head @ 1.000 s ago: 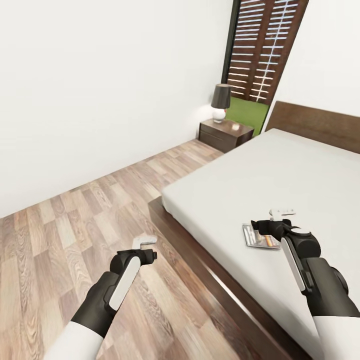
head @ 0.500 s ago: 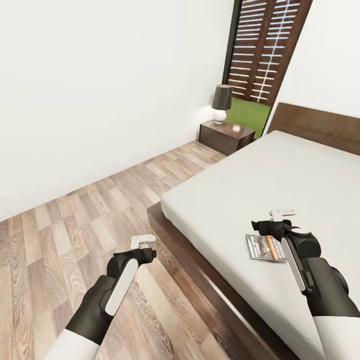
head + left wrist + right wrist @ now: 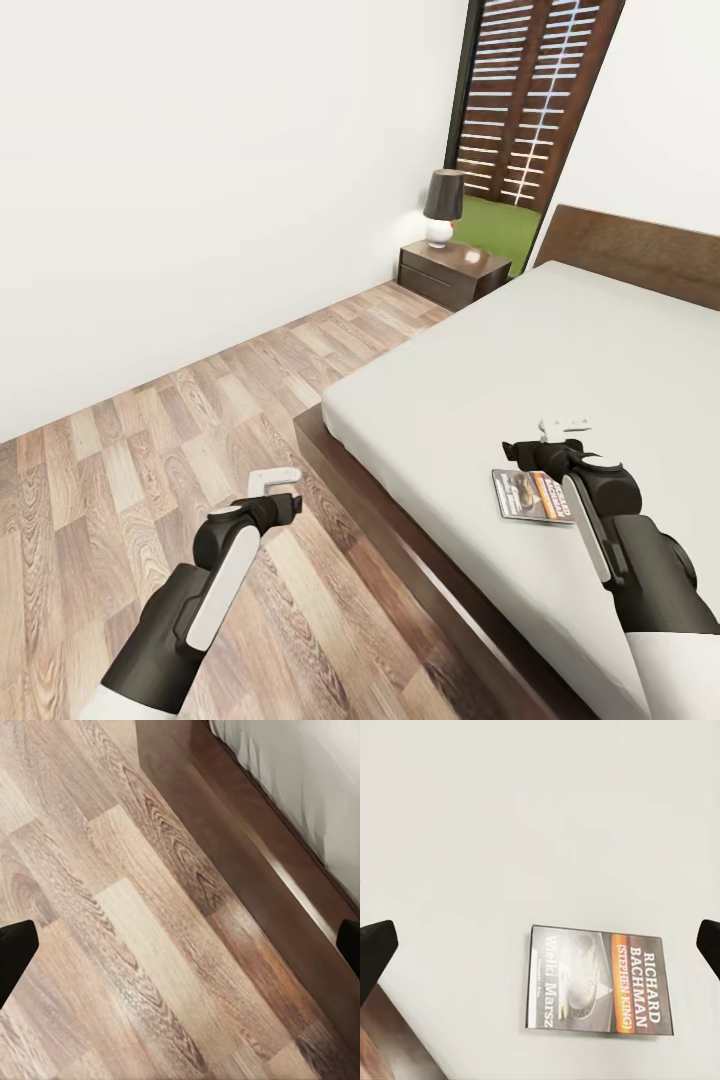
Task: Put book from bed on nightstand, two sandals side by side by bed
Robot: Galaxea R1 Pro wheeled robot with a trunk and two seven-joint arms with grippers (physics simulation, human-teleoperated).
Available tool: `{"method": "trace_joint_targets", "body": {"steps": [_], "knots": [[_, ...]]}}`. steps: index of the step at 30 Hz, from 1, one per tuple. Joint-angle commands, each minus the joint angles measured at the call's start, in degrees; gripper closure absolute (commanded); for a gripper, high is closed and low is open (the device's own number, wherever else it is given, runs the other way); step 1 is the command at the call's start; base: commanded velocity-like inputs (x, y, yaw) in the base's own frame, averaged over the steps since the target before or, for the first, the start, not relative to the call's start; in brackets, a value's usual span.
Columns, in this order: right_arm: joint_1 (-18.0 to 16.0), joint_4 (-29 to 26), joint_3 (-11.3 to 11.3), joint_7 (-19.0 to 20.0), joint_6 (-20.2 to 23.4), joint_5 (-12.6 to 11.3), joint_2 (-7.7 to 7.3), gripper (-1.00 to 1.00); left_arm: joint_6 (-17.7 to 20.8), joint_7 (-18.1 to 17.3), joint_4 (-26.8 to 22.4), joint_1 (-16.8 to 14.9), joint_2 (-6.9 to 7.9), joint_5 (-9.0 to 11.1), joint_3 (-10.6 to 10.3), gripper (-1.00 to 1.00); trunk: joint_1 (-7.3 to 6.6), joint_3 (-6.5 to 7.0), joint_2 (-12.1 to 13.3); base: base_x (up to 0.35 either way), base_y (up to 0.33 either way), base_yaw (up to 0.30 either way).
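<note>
in the right wrist view, the book [image 3: 598,980] cover's legible lettering

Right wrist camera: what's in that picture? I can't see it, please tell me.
A small book lies flat on the bed's light-grey mattress, its cover reading "Richard Bachman (Stephen King)". The right gripper's two dark fingertips sit wide apart, holding nothing.

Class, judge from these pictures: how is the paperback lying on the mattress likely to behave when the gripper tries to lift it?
The book looks thin and lies flat on the bed, so it is probably light and a little bendy. With no edge raised, the open right gripper may struggle to get under it. It seems unlikely to roll.
</note>
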Motion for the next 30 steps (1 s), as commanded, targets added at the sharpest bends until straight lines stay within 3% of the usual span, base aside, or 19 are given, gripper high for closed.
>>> {"method": "trace_joint_targets", "body": {"steps": [1, 6, 9, 12, 13, 15, 16, 21, 27, 30], "knots": [[0.0, -0.1, 0.0, 0.2, 0.3, 0.0, -0.01, -1.0, 0.1, 0.6, -0.1, 0.0, 0.02, 0.6, 0.0, -1.0, 0.0, -0.05, 0.0, 0.0, 0.0, 0.0], [0.0, 0.6, -0.1, 0.3, 0.4, 0.0, -0.06, -1.0, 0.2, 0.6, -1.5, 0.7, 0.12, 0.6, 0.0, -1.0, 0.0, -0.05, 0.0, 0.0, 0.0, 0.0], [0.0, 5.3, -0.4, 0.2, 0.4, 0.0, -0.09, -1.0, 0.2, 0.5, -2.6, 1.3, 0.59, 0.6, 0.1, -1.0, 0.0, -0.05, 0.0, 0.0, 0.0, 0.0], [-0.2, 13.6, -4.3, 0.6, 0.0, 0.2, -0.67, -1.0, 0.2, 0.5, -3.0, 1.5, 1.3, 0.7, 0.0, -1.0, 0.0, -0.05, 0.0, 0.0, 0.0, 0.0], [-0.3, 17.2, -6.1, 0.8, -0.3, 0.4, -1.13, -1.0, 0.2, 0.4, -3.1, 1.6, 1.52, 0.7, 0.0, -1.0, 0.0, -0.05, 0.0, 0.0, 0.0, 0.0], [-0.4, 20.5, -7.2, 0.9, -0.8, 0.5, -1.84, -1.0, 0.2, 0.4, -3.1, 1.6, 1.66, 0.7, 0.0, -1.0, 0.0, -0.05, 0.0, 0.0, 0.0, 0.0], [-0.5, 23.7, -8.0, 1.0, -1.5, 0.5, -2.88, -1.0, 0.2, 0.4, -3.2, 1.6, 1.75, 0.7, 0.0, -1.0, 0.0, -0.05, 0.0, 0.0, 0.0, 0.0], [-2.3, 32.9, -9.0, 1.1, -5.4, 0.5, -6.6, -1.0, 0.2, 0.4, -3.2, 1.6, 1.87, 0.7, 0.0, -1.0, 0.0, -0.05, 0.0, 0.0, 0.0, 0.0], [-4.2, 38.5, -9.3, 1.8, -10.7, 0.3, -8.29, -1.0, 0.2, 0.3, -3.2, 1.6, 1.88, 0.8, -0.2, -1.0, 0.0, -0.05, 0.0, 0.0, 0.0, 0.0], [-4.6, 38.2, -9.6, 6.8, -12.3, 0.3, -9.08, -1.0, 0.7, 0.4, -3.2, 1.6, 1.37, 0.8, -1.7, -1.0, 0.0, -0.05, 0.0, 0.0, 0.0, 0.0]]}}
